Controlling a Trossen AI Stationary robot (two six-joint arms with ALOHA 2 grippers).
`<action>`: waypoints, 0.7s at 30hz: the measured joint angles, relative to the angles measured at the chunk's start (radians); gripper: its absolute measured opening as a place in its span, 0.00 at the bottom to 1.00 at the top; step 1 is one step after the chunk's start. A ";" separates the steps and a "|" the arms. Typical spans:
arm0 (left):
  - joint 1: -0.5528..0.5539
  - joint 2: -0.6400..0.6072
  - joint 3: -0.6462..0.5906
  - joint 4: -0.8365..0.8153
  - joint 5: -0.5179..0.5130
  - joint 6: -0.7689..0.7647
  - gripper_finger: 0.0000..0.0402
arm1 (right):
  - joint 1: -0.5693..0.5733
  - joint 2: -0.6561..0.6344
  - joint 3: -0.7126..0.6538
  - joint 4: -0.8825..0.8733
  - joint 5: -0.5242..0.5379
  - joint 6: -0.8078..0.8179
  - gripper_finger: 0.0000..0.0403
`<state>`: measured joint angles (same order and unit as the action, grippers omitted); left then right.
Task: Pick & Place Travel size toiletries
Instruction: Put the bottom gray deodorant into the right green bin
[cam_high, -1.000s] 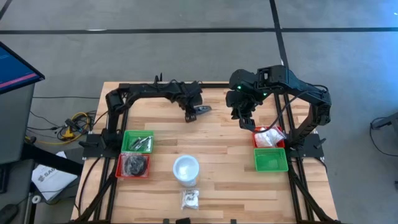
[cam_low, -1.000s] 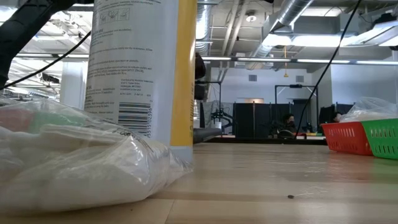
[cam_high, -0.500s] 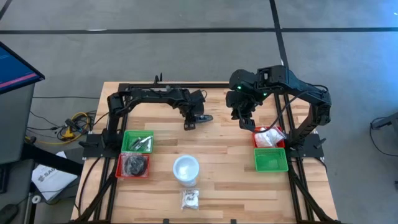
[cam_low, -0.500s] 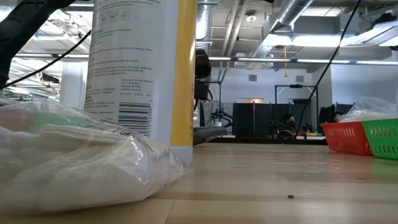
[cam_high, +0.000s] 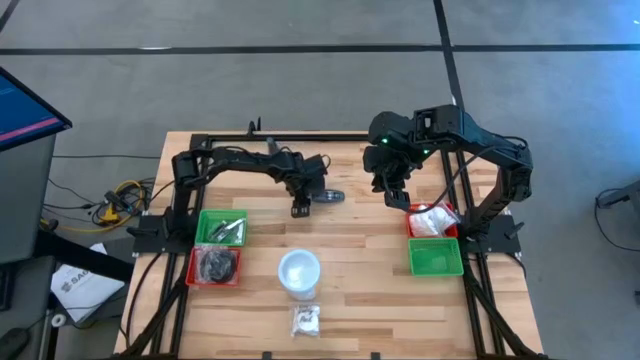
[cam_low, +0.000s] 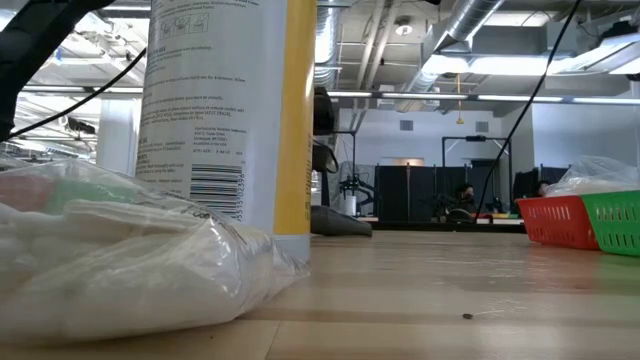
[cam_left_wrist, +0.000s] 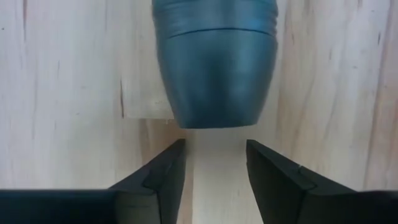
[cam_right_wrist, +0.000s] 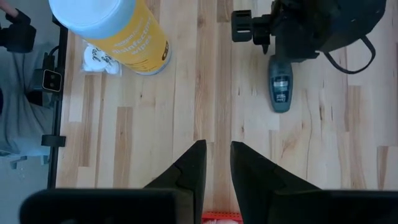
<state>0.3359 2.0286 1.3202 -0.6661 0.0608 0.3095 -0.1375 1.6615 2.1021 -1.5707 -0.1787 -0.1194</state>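
Bottle (cam_high: 330, 196) lies flat, lengthwise across table (cam_high: 360, 240).

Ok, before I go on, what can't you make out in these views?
- Dark tube: its far end is cut off by the left wrist view's edge, and its label is too small in the right wrist view.
- Left red tray: the contents are a dark heap, too small in the high view to count.
- Left gripper: in the low view, mostly hidden behind the canister and clear bag.
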 joint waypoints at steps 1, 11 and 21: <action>-0.001 -0.002 -0.001 0.002 0.000 -0.003 0.39 | 0.000 0.000 0.000 0.000 0.000 0.000 0.16; -0.004 -0.034 -0.007 0.023 -0.016 -0.028 0.49 | 0.000 0.000 0.000 0.000 -0.002 0.004 0.16; -0.016 -0.035 -0.006 0.126 -0.018 -0.056 0.64 | 0.000 0.000 0.000 0.000 -0.002 0.005 0.16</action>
<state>0.3198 1.9938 1.3145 -0.5399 0.0424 0.2537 -0.1375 1.6615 2.1021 -1.5711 -0.1810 -0.1146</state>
